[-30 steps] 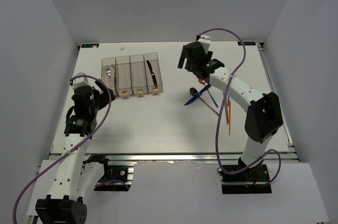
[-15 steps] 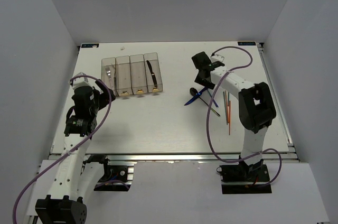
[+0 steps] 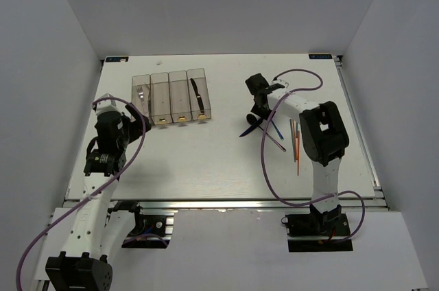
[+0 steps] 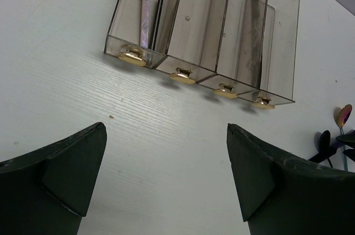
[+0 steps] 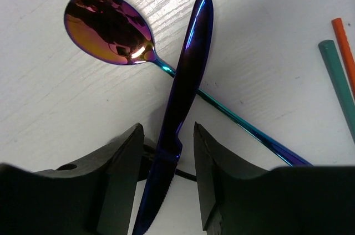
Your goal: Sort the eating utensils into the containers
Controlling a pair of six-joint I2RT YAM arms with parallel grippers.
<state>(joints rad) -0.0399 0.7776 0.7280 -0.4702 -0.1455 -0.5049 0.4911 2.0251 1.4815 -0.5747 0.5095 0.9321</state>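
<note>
From above, my right gripper [image 3: 256,116] sits low over the blue knife [image 3: 250,127] on the table [image 3: 206,160], well apart from the containers [image 3: 160,95] at far left. The left wrist view shows my left gripper [image 4: 166,129] gaping wide and empty, facing those bins. In the right wrist view, the jaws straddle the knife where handle meets serrated blade, with slivers of gap and nothing pinched yet. I should centre, squeeze squarely, then lift straight up off the spoon [image 5: 108,27] whose stem it crosses.
</note>
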